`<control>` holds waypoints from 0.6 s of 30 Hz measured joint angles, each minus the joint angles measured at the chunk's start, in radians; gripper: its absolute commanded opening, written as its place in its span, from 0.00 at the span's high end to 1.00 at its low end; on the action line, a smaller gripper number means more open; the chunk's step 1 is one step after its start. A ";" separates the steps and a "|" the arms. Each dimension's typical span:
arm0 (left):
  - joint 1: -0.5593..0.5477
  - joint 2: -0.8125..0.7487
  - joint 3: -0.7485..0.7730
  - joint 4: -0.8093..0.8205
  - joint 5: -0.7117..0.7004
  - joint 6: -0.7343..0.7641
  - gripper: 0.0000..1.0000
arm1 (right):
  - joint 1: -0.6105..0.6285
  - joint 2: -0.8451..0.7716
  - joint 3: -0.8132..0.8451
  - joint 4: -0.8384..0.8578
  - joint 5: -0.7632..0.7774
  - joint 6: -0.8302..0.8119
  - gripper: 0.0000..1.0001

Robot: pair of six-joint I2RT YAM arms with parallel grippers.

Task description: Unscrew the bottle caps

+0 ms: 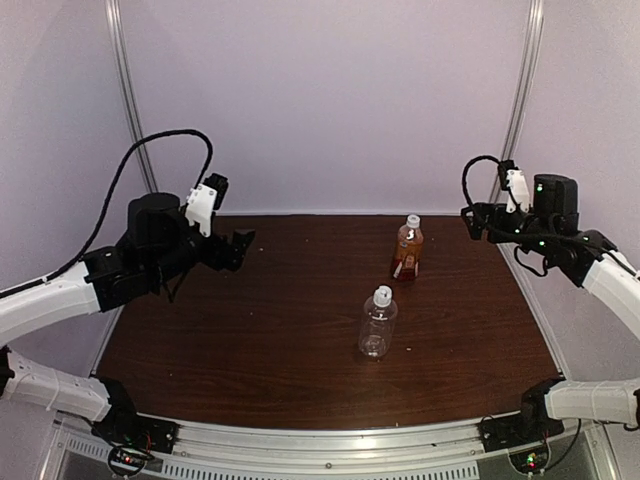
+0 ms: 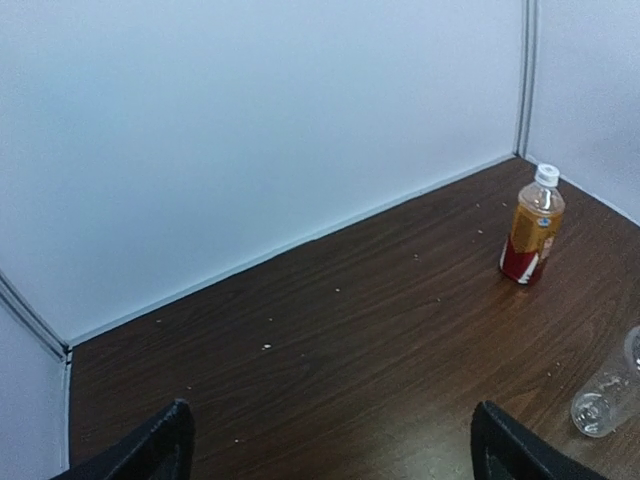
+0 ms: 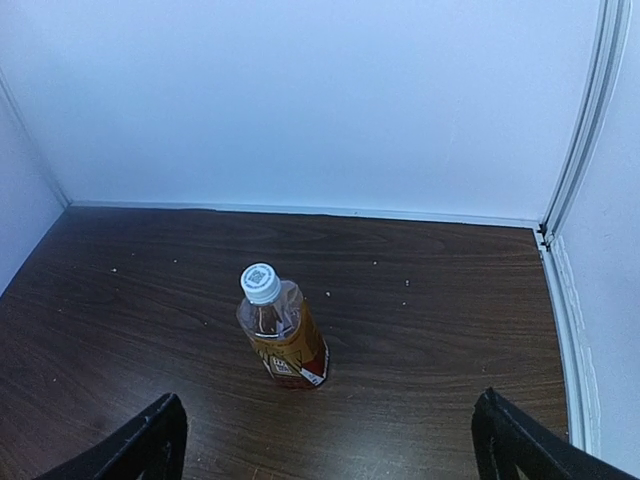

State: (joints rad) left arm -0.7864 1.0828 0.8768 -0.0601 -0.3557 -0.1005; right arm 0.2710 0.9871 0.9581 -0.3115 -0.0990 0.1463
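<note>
An amber bottle [image 1: 407, 253] with a red-and-white label stands upright at the back of the table, its white cap [image 1: 413, 221] screwed on. A clear bottle [image 1: 377, 324] stands in front of it, also with a white cap [image 1: 382, 295] on. The amber bottle also shows in the left wrist view [image 2: 530, 230] and the right wrist view [image 3: 285, 338], cap [image 3: 260, 283] on. My left gripper [image 1: 238, 246] hovers open and empty at the far left. My right gripper [image 1: 475, 222] hovers open and empty at the far right. Both are well apart from the bottles.
The dark wooden table [image 1: 300, 330] is closed in by white walls at the back and sides, with metal posts [image 1: 520, 90] in the corners. Small white crumbs [image 2: 266, 347] dot the tabletop. A metal rail [image 1: 330, 440] runs along the near edge.
</note>
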 measured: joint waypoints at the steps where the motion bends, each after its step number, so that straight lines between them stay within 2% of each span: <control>1: -0.016 0.026 0.023 -0.008 0.011 0.006 0.03 | 0.000 0.003 0.000 -0.005 -0.003 0.004 0.00; 8: -0.166 0.269 0.216 -0.069 0.124 0.053 0.05 | 0.006 0.025 0.000 -0.022 -0.021 0.019 0.00; 12: -0.236 0.406 0.322 -0.087 0.209 0.069 0.11 | 0.007 0.034 -0.002 -0.023 -0.030 0.019 0.00; 15: -0.266 0.499 0.404 -0.100 0.275 0.068 0.19 | 0.010 0.037 -0.003 -0.025 -0.037 0.020 0.00; 18: -0.277 0.587 0.485 -0.109 0.358 0.057 0.23 | 0.011 0.037 -0.011 -0.026 -0.043 0.022 0.00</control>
State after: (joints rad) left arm -1.0637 1.6703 1.3621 -0.1692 0.0025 -0.0437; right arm 0.2821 1.0241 0.9474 -0.3378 -0.1425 0.1684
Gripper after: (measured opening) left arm 0.798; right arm 0.997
